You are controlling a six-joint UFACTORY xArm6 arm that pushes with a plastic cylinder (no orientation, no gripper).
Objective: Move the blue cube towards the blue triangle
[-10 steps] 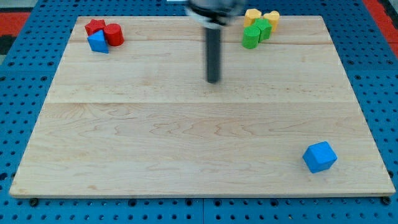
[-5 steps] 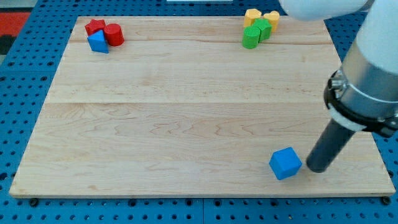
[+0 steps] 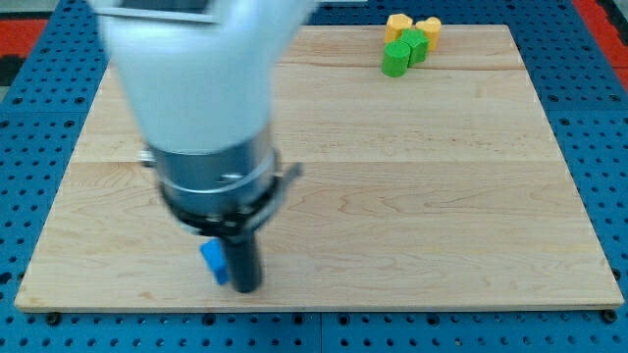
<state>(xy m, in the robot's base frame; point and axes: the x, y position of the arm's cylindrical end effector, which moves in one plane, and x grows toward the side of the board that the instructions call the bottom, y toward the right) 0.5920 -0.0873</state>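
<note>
The blue cube (image 3: 213,261) lies near the bottom edge of the wooden board (image 3: 422,196), left of centre, mostly hidden by the rod. My tip (image 3: 245,288) touches the cube's right side. The arm's large white and grey body fills the upper left of the view. It hides the blue triangle and the red blocks at the board's top left corner.
Two green blocks (image 3: 403,50) and two yellow blocks (image 3: 412,25) sit clustered at the board's top right. A blue pegboard (image 3: 608,147) surrounds the board.
The tip swept from the lower right to the lower left along the bottom edge, pushing the blue cube leftwards. The arm body now covers the top left corner.
</note>
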